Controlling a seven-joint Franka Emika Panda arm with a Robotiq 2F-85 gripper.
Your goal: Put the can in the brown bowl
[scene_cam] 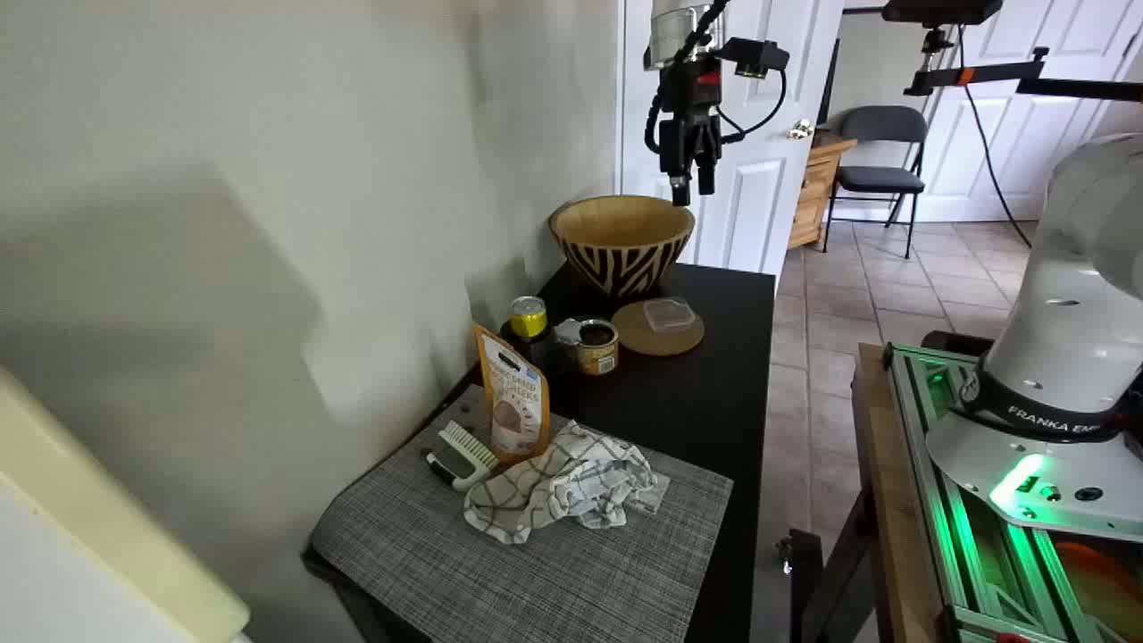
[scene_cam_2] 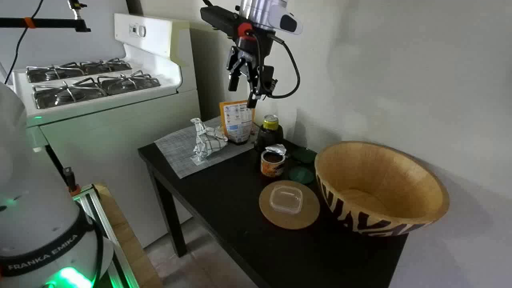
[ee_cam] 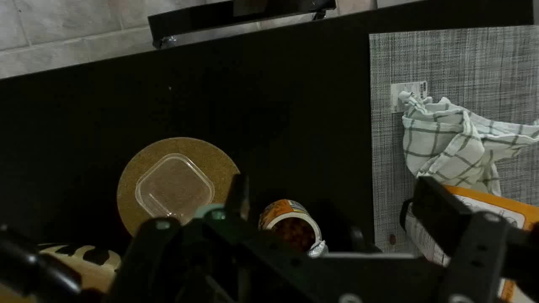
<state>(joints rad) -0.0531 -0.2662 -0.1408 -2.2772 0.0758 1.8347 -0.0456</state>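
Observation:
The can (scene_cam: 528, 317), short with a yellow side and silver top, stands upright on a dark low round container (scene_cam: 530, 348). It also shows in an exterior view (scene_cam_2: 271, 123); in the wrist view it is hidden behind the gripper. The brown bowl (scene_cam: 622, 261), deep with dark zigzag stripes, stands at the table's end by the wall; it also shows in an exterior view (scene_cam_2: 380, 188) and partly in the wrist view (ee_cam: 90, 269). My gripper (scene_cam: 694, 190) hangs in the air well above the table, fingers pointing down, wide apart and empty (scene_cam_2: 242, 96). In the wrist view its fingers (ee_cam: 332, 189) are spread.
An opened orange-labelled tin (scene_cam_2: 273, 164) with a foil lid stands beside the dark container. A flat tan disc (scene_cam_2: 290, 220) carries a clear plastic lid (scene_cam_2: 286, 199). An orange-white bag (scene_cam: 516, 397), a brush (scene_cam: 460, 455) and a checked cloth (scene_cam: 571, 482) lie on the grey mat (scene_cam: 536, 580).

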